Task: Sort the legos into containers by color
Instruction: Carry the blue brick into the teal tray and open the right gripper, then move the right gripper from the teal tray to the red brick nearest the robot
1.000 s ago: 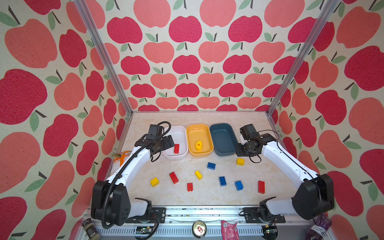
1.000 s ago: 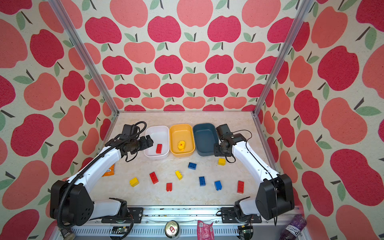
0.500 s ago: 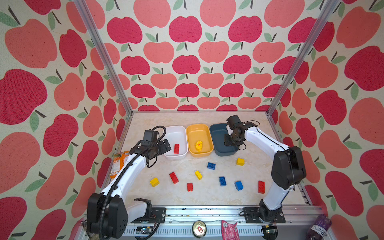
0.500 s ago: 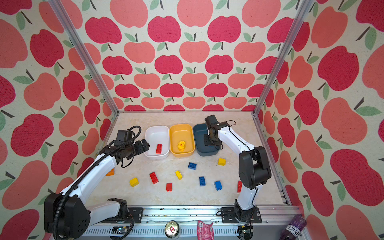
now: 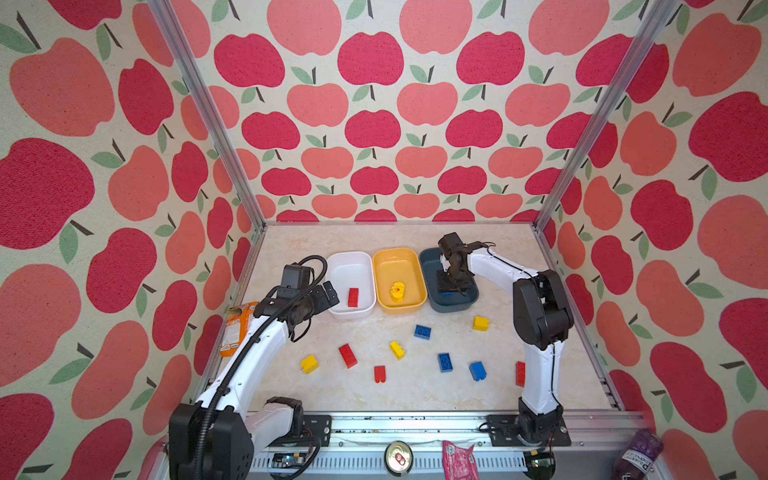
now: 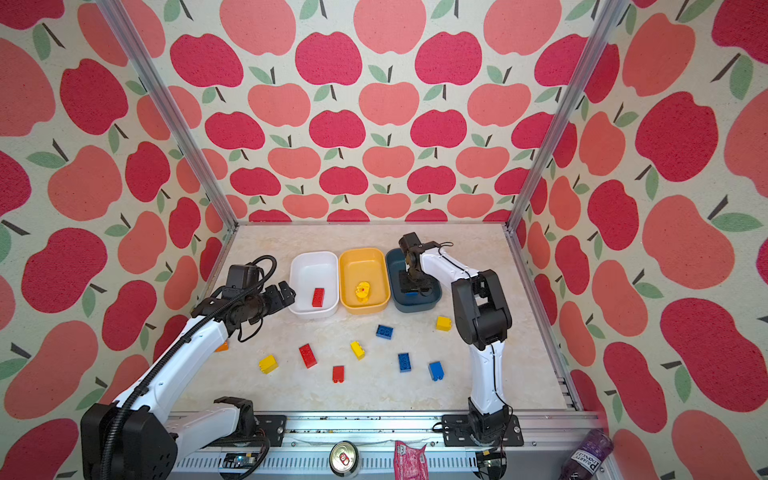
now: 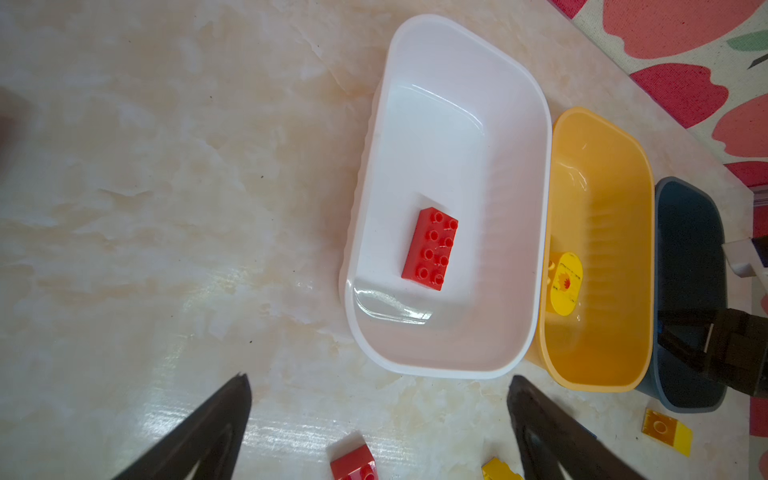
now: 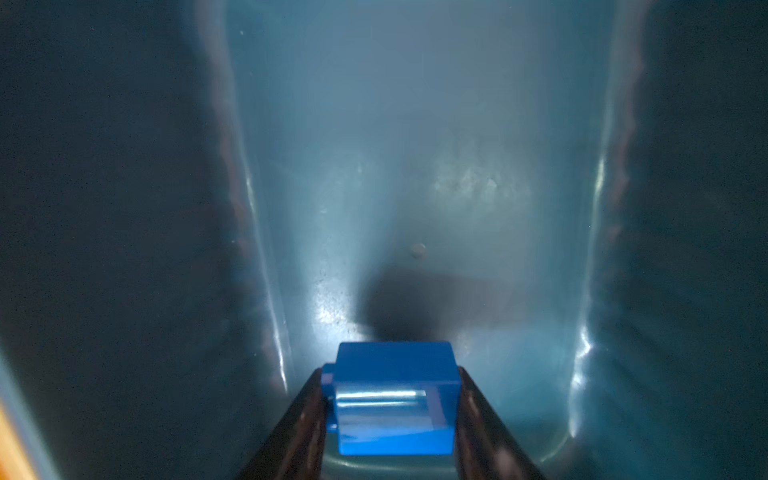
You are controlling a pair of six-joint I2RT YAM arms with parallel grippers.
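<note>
**Marble bench (image 5: pixel 374 399), sorting barely started**

Pinches blue brick (image 8: pixel 392 399) in right gripper (image 5: pixel 452 286), low inside blue tub (image 5: pixel 428 266). Shows one red brick (image 5: pixel 353 297) in white tub (image 5: pixel 332 266), one yellow piece (image 5: pixel 397 291) in yellow tub (image 5: pixel 378 262). Holds left gripper (image 7: pixel 379 377) wide open and empty near white tub. Leaves nine loose bricks (image 5: pixel 422 331) on bench to sort.

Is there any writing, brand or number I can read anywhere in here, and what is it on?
No text reads clearly.
Purple bottle: white label lettering, upside down, too blurred.
Orange snack packet: print too small.
Yellow lego in the yellow tub: red flame-like sign, no words.
</note>
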